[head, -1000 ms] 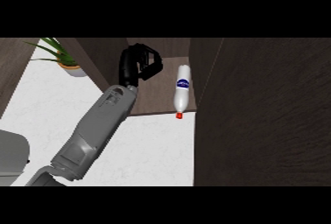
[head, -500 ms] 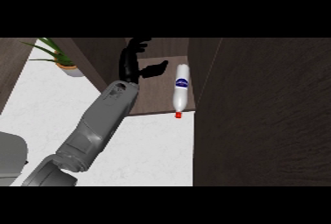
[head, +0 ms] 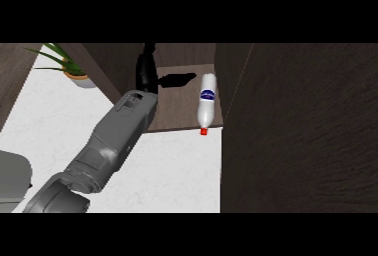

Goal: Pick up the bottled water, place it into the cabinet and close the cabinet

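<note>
White bottled water bears a blue label, seemingly unreadable.

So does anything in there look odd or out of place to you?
One thing: the water bottle lies on its side on the cabinet shelf rather than standing, its red cap poking just past the shelf's front edge. The left robot hand is beside it, not touching. The potted plant stands upright.
</note>
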Robot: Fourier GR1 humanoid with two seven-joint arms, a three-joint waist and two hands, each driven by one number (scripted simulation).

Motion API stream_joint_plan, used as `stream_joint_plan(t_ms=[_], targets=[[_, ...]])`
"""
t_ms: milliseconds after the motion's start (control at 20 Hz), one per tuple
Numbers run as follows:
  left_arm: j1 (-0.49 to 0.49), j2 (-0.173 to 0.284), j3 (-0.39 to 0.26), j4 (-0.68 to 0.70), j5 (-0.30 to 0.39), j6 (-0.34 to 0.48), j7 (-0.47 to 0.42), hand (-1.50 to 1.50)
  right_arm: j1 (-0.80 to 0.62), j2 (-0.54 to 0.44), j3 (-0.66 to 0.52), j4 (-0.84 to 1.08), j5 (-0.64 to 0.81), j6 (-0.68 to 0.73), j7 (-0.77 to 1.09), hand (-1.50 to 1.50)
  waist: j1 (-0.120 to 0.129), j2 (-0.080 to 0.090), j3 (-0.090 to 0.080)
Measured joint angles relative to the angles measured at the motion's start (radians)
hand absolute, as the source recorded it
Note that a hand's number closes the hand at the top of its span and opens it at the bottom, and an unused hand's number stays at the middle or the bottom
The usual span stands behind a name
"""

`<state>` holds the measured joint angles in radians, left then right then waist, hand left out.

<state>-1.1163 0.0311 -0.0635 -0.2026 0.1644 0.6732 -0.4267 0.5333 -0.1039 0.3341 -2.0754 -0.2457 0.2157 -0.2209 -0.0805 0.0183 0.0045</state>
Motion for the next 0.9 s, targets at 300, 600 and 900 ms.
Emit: stream_joint_plan(t_ms=[300,600,900], targets=[[0.008,-0.007,0.07,-0.046,0.061,-0.129,-0.123,-1.5,0.007,0.006,0.0,-0.004,0.01,-0.012,-0.014,-1.5,0.012,0.002,-0.004],[0.021,-0.027,0.099,-0.074,0.088,-0.269,-0.218,-1.5,0.027,0.004,0.009,-0.014,0.023,-0.02,-0.024,-1.5,0.029,-0.003,0.0],[0.055,-0.034,0.049,-0.132,0.094,-0.351,-0.257,-1.5,0.056,-0.006,-0.005,-0.033,0.011,-0.028,-0.025,-1.5,0.045,-0.007,0.002]])
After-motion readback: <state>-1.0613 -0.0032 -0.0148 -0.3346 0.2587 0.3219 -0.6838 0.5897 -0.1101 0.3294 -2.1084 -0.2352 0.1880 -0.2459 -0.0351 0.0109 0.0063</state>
